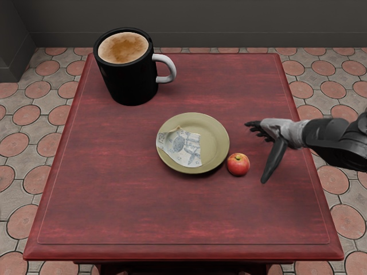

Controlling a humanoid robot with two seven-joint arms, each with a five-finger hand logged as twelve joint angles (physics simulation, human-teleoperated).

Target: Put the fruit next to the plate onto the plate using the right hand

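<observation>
The right hand hangs over the desk with its fingers apart and holding nothing; one long finger points down toward the desk. The apple lies just beyond the fingertips, a little nearer to the camera than the hand, and it looks to touch the rim of the plate or nearly so. The plate is behind the apple as seen from the hand. The left arm is not in view.

The main risk is the shape of the fruit. It is round and smooth, so if one finger arrives before the others, I think it will roll away — along the rim or toward the front edge of the desk. The fingers need to close from both sides at once.

The second risk is the plate itself. There is almost no room between apple and rim, so a finger going down on that side may hit the rim and push or tip the plate.

A crumpled scrap covers the part of the plate farthest from the hand. If the apple is released on it, it may not settle — the bare part nearer the hand seems safer.
</observation>
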